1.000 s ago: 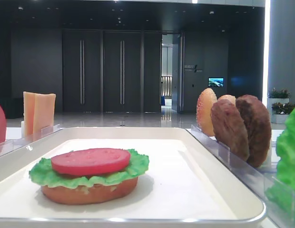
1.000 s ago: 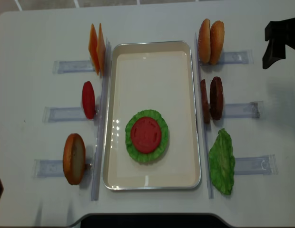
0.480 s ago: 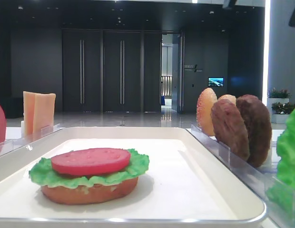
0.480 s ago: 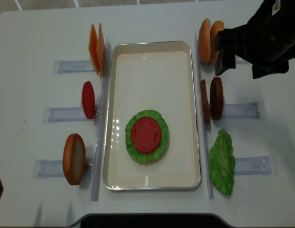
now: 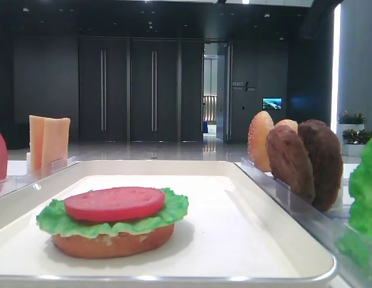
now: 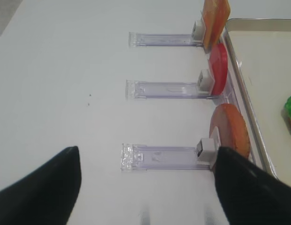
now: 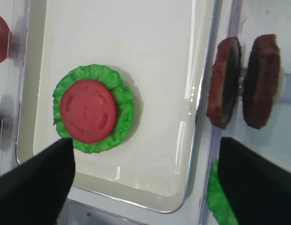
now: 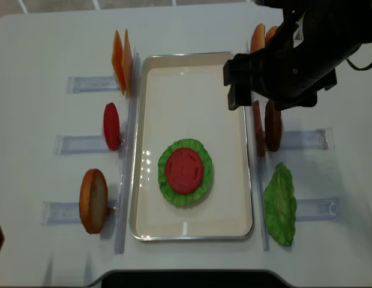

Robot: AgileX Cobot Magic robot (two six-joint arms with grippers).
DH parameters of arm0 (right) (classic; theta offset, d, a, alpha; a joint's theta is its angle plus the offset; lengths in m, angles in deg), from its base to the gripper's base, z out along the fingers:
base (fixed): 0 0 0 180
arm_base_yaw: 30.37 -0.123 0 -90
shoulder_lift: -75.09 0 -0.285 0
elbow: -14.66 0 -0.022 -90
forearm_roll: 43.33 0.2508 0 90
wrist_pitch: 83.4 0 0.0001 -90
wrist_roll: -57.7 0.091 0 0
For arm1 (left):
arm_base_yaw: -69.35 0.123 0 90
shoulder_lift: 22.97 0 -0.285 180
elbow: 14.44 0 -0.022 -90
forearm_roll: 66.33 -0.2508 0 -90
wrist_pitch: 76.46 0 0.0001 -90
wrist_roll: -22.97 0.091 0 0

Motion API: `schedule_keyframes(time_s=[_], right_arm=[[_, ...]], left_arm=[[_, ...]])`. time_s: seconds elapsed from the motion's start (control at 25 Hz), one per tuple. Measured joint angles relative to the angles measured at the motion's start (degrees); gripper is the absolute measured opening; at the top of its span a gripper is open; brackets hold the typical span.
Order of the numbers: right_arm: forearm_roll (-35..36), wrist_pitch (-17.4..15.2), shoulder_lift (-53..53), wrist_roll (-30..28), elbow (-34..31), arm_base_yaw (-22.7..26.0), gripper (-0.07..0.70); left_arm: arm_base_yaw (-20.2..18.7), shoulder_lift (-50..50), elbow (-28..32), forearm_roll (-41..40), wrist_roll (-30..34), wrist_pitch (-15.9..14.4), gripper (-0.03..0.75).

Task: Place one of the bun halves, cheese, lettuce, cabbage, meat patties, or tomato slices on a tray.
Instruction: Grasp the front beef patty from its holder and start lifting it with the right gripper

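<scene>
The tray lies in the middle of the white tabletop. On its near half sits a stack: a flat bun half at the bottom, lettuce on it, and a tomato slice on top.

Left of the tray, three clear racks each hold something on edge just beside the rim: cheese at the far end, a second tomato slice in the middle, and a bun half nearest.

On the right side, two patties stand on edge close together in their rack, with seeded bun halves behind them and a second lettuce leaf in front.

The right gripper hangs over the tray's far right part, beside the patties and partly hiding them from above. Its jaws are spread wide and hold nothing; the wrist view shows the dark fingers at the lower corners.

The left gripper hovers over bare tabletop left of the racks, jaws apart and empty.
</scene>
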Motion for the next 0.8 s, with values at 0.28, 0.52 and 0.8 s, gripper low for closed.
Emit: schedule_keyframes(time_s=[0.28, 0.52, 0.8], right_arm=[[0.33, 2.01, -4.74, 0.88, 0.00, -2.50, 0.585], [-0.09, 3.06, -7.65, 0.94, 0.00, -2.60, 0.585], [-3.55, 4.27, -9.70, 1.05, 0.00, -2.60, 0.585]], left_arm=[[0.00, 0.00, 0.00, 0.00, 0.00, 0.00, 0.692], [0.00, 0.00, 0.00, 0.00, 0.00, 0.00, 0.692], [0.00, 0.00, 0.00, 0.00, 0.00, 0.00, 0.692]])
